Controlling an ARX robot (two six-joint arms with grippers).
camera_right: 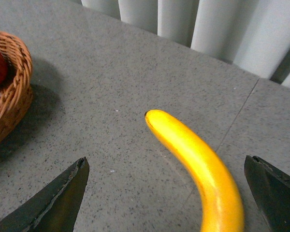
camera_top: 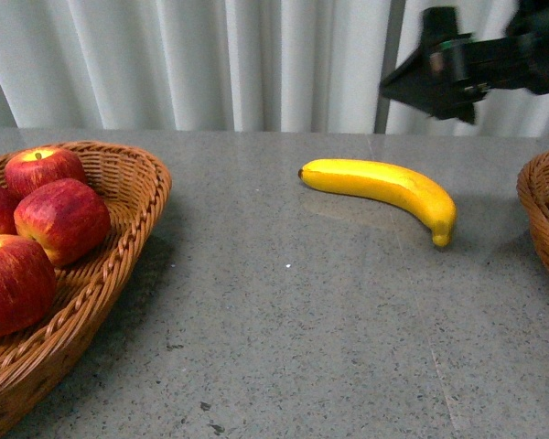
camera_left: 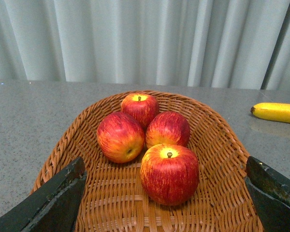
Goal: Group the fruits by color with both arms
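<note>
Grey speckled table (camera_top: 284,320), banana (camera_top: 384,187) lying ahead of wide-spread right pincer (camera_top: 430,69), apart

- The right arm (camera_top: 535,41) was recorded as a bulky black body with a matt finish.
- Its right gripper (camera_top: 428,71) was seen as a black, wedge-shaped unit; a small green mark (camera_top: 453,42) was noted on it.
- The left gripper (camera_left: 164,198) was shown by two dark, flat fingers (camera_left: 58,200) with tapered tips and scuffed, greyish edges.
- Matching dark fingers (camera_right: 58,198) were observed in the right wrist view.
</note>
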